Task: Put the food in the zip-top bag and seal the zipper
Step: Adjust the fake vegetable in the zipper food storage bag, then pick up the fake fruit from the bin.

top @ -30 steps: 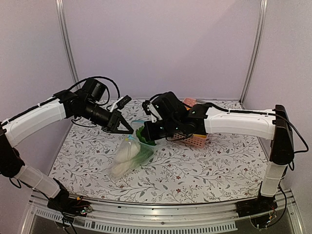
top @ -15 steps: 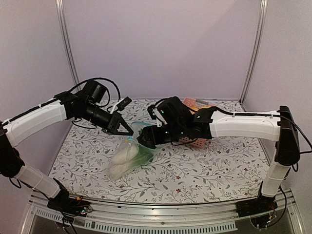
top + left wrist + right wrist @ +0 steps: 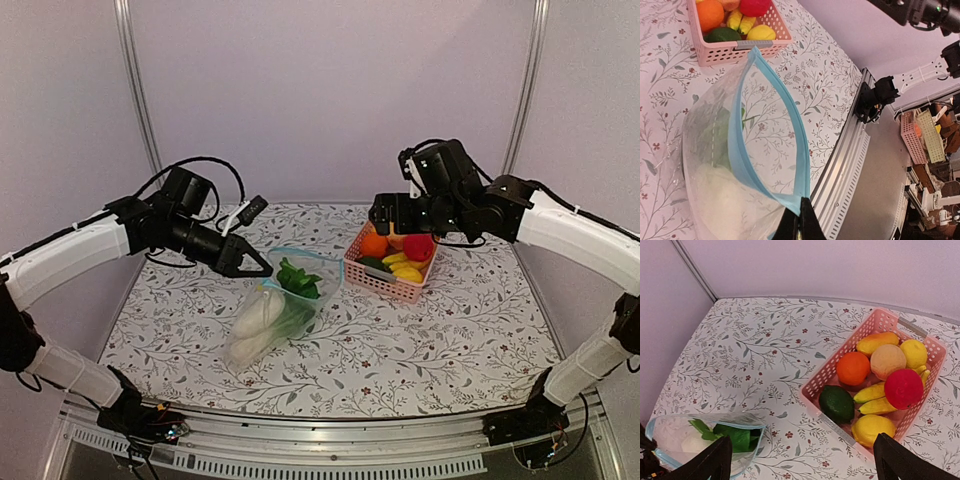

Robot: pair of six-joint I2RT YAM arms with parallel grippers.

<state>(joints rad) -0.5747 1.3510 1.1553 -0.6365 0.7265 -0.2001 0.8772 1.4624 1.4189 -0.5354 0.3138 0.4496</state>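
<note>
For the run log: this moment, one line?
left gripper: shut on zipper | right gripper: open, empty | bok choy: in open bag

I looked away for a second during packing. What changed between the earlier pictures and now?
The right hand opened and drew back from the mouth of the zip-top bag, up and right to over the pink basket. The left hand stayed shut on the zipper, holding the mouth open; the bok choy stayed inside.
</note>
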